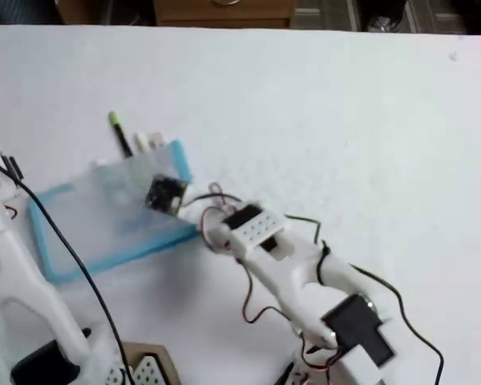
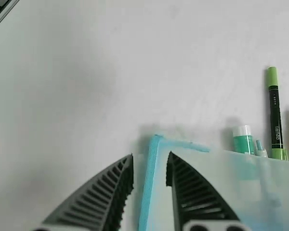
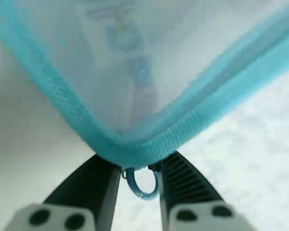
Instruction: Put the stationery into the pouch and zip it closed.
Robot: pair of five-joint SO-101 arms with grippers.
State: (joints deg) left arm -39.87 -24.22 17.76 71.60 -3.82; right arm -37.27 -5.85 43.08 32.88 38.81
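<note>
A clear pouch point(image 1: 104, 216) with a blue zip edge lies flat at the table's left. A green marker point(image 1: 119, 135) and white sticks point(image 1: 148, 142) poke out of its far open end. My right gripper point(image 1: 167, 194) is at the pouch's right-hand corner. In the right wrist view this gripper point(image 3: 139, 166) is shut on the blue ring zip pull point(image 3: 140, 184) just below the pouch corner point(image 3: 130, 149). My left gripper point(image 2: 150, 161) is slightly open and hovers near the pouch's blue edge point(image 2: 147, 192) at another corner. Beyond it are the green marker point(image 2: 274, 115) and a green-and-white stick point(image 2: 243, 139).
The left arm point(image 1: 8, 265) rises along the table's left edge with a black cable across it. The right arm point(image 1: 305, 281) and its wires cross the near middle. A wooden board point(image 1: 148, 365) lies at the front edge. The table's far edge meets wooden furniture point(image 1: 224, 12).
</note>
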